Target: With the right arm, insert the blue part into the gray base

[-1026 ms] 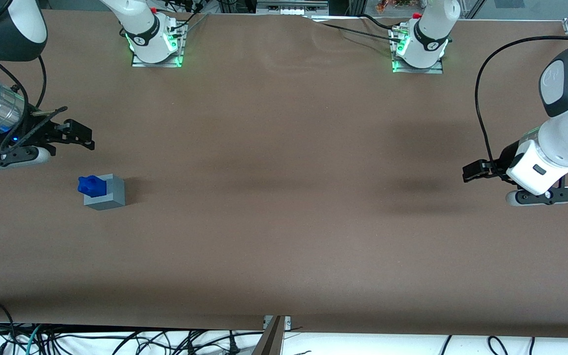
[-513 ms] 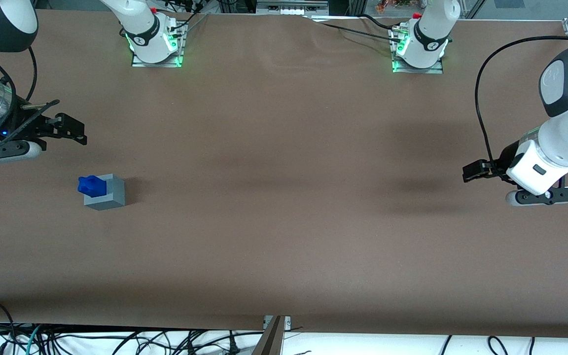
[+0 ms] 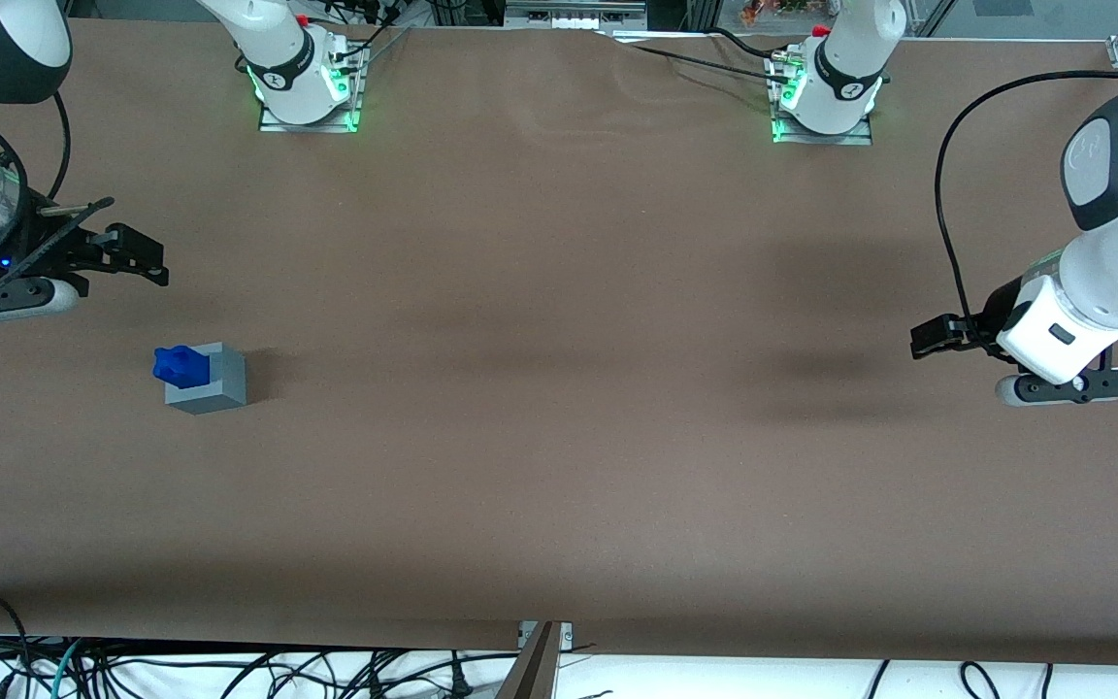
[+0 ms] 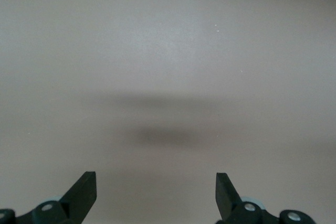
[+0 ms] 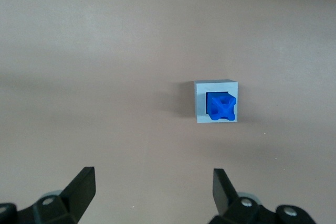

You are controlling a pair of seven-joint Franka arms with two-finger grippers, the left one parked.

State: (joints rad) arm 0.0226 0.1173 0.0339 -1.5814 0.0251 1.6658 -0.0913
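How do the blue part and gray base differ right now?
The blue part is bright blue with a knobby top; the gray base is a plain light-gray cube. The part is smaller and sits in the base's top, poking above it. The gripper, fingers open, is apart from both.

Lighting's pretty even and soft from overhead, nothing blown out. The brown table (image 3: 559,437) has a few wide blurry shadow bands across its middle, and the gray base (image 3: 214,381) drops a short soft shadow toward the parked arm's end. My gripper (image 5: 152,190) hangs spread wide above the table, fingers a bit out of focus in my wrist view, which looks paler and washed-out.
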